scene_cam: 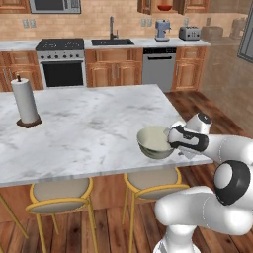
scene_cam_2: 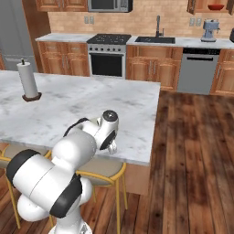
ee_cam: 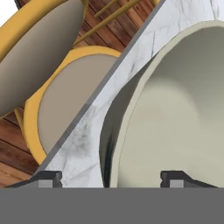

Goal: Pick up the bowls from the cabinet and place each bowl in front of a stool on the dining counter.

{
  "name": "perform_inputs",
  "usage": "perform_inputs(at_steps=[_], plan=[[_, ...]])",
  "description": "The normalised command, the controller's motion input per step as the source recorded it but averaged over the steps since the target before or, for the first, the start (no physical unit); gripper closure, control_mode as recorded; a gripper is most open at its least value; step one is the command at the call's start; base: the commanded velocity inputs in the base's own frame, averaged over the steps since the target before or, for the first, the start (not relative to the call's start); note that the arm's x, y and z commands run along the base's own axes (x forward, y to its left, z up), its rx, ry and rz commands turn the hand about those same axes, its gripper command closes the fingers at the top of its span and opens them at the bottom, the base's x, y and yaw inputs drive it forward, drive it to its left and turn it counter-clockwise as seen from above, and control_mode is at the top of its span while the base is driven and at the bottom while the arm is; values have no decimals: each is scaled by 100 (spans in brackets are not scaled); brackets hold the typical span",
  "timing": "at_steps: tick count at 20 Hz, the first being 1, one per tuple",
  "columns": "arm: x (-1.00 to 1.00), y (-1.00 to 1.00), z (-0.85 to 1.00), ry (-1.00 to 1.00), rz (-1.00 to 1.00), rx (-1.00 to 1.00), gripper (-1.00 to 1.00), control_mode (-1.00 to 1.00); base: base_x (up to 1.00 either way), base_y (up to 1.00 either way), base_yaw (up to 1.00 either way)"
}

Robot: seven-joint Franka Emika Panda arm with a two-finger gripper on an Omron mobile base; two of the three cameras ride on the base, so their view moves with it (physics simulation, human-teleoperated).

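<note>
The pale grey-green bowl (scene_cam: 154,142) sits on the white marble dining counter (scene_cam: 89,128) close to its front edge, above a tan stool (scene_cam: 150,180) with a yellow rim. My gripper (scene_cam: 170,143) reaches it from the right and is open. In the hand view the bowl (ee_cam: 175,109) is close up, its near rim standing between the spread fingertips (ee_cam: 46,177) of my gripper (ee_cam: 110,177) without touching them. Two stool seats (ee_cam: 65,96) show below the counter edge (ee_cam: 83,144). The red bowl (scene_cam: 164,7) rests in the open wall cabinet (scene_cam: 180,6) at the back.
A paper towel roll (scene_cam: 24,101) stands on the counter's left part. A second stool (scene_cam: 62,190) is left of the first. Along the far wall are the stove (scene_cam: 62,62), sink (scene_cam: 111,42), dishwasher (scene_cam: 159,66), coffee machine (scene_cam: 162,29) and toaster (scene_cam: 189,33).
</note>
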Motion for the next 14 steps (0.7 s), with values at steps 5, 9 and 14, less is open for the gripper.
perform_inputs(at_steps=[5, 9, 14], plan=[[0, 0, 0, 0, 0, 0, -100, -100, 0, 0, 0], [0, 0, 12, 3, 0, -2, -100, -100, 0, 0, 0], [-37, 0, 87, 3, 0, -17, -100, -100, 0, 0, 0]])
